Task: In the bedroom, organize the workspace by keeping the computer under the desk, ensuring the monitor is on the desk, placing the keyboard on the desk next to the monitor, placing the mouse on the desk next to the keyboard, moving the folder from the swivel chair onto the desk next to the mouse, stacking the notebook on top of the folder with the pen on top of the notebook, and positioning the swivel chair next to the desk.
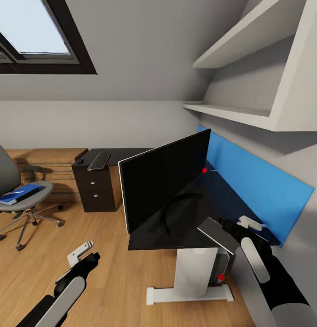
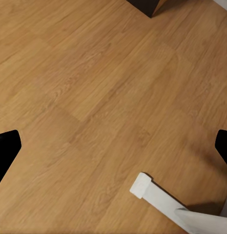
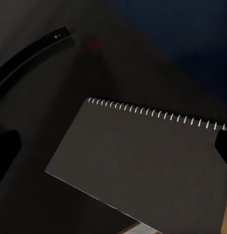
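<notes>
Right claw (image 1: 234,225) holds the notebook (image 3: 142,165) above the desk (image 1: 176,231) — folder (image 1: 19,193) on the chair (image 1: 22,200).

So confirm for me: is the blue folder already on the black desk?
No, the blue folder lies on the grey swivel chair's seat, apart from the black desk.

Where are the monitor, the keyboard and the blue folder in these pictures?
monitor (image 1: 165,181), head view, middle of its dark screen.
keyboard (image 1: 99,161), head view, centre of its keys, on the dark drawer cabinet.
folder (image 1: 19,192), head view, its blue cover, on the swivel chair seat.
</notes>
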Controlling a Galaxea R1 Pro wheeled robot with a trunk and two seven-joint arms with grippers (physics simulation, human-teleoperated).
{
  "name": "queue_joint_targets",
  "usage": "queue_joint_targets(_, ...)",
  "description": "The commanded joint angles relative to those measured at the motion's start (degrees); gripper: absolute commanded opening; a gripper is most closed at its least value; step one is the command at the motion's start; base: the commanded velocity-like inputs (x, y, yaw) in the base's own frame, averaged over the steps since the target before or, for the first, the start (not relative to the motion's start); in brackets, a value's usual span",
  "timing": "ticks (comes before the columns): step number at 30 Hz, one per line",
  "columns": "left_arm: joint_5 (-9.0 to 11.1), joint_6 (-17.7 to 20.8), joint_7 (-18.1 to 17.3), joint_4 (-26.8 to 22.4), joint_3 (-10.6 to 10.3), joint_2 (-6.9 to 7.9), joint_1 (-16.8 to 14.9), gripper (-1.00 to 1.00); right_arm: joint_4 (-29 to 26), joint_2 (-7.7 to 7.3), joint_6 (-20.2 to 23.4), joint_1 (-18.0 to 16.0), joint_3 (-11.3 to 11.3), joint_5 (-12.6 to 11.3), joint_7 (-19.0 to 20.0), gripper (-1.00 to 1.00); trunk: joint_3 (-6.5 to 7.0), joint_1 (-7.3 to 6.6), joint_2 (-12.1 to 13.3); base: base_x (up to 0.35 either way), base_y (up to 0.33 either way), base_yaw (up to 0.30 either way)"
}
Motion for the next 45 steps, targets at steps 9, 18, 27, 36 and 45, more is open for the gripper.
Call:
queue_joint_targets(9, 0.3, 0.2, 0.3, 0.0, -0.1, 0.03, -0.1, 1.0, -0.1, -0.03, 0.1, 0.0, -0.5, -0.7, -0.5, 1.0, -0.07, 0.0, 0.0, 0.0, 0.0, 0.0)
queue_joint_targets(18, 0.1, 0.1, 0.3, 7.1, -0.6, -0.28, -0.1, 1.0, -0.3, -0.36, 0.6, 0.0, -0.7, -0.6, -0.6, 1.0, -0.07, 0.0, 0.0, -0.08, 0.0, 0.0)
queue_joint_targets(27, 0.0, 0.0, 0.3, 9.0, -0.7, -0.42, -0.1, 1.0, -0.3, -1.34, 0.5, 0.0, -1.6, -0.6, -0.5, 1.0, -0.07, 0.0, 0.0, -0.261, 0.0, 0.0)
queue_joint_targets(36, 0.0, 0.0, 0.4, 3.4, -0.4, -0.47, -0.1, 1.0, -0.1, -1.15, 0.3, 0.0, -1.9, -3.2, -0.4, 1.0, -0.25, 0.22, -0.4, -0.036, 0.0, 0.0)
queue_joint_targets(45, 0.0, 0.0, 0.3, 2.9, -0.6, -0.5, -0.1, 1.0, -0.1, -1.31, 0.2, 0.0, -2.1, -4.0, -0.5, 1.0, -1.5, 1.76, -3.2, 0.0, 0.0, 0.0)
